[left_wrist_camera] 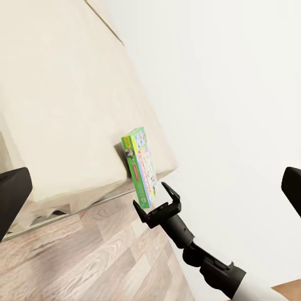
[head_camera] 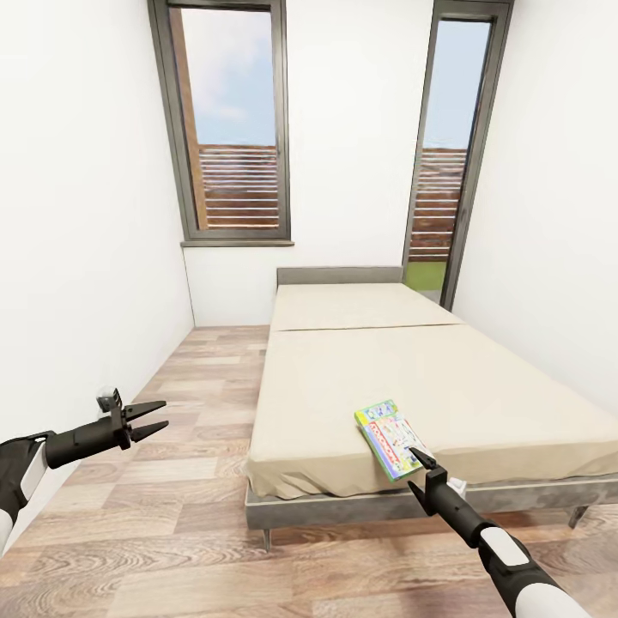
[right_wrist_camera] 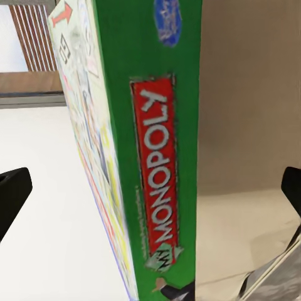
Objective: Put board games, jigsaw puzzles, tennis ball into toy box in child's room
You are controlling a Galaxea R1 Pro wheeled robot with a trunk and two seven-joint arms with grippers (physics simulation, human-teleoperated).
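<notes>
Facing the board game (head_camera: 392, 439), a green-edged Monopoly box lying flat near the foot edge of the bed (head_camera: 481, 378), lower centre of frame. My right gripper (head_camera: 421, 457) sits just at its near edge, jaws spread, nothing grasped. My left gripper (head_camera: 148, 417) is released too, lower left over the wood floor (head_camera: 197, 378).

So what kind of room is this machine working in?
It looks like a bedroom: a low bed with a plain beige mattress fills most of it, a Monopoly box lies near the bed's foot, and two tall dark-framed windows are set in white walls above a wood-plank floor.
</notes>
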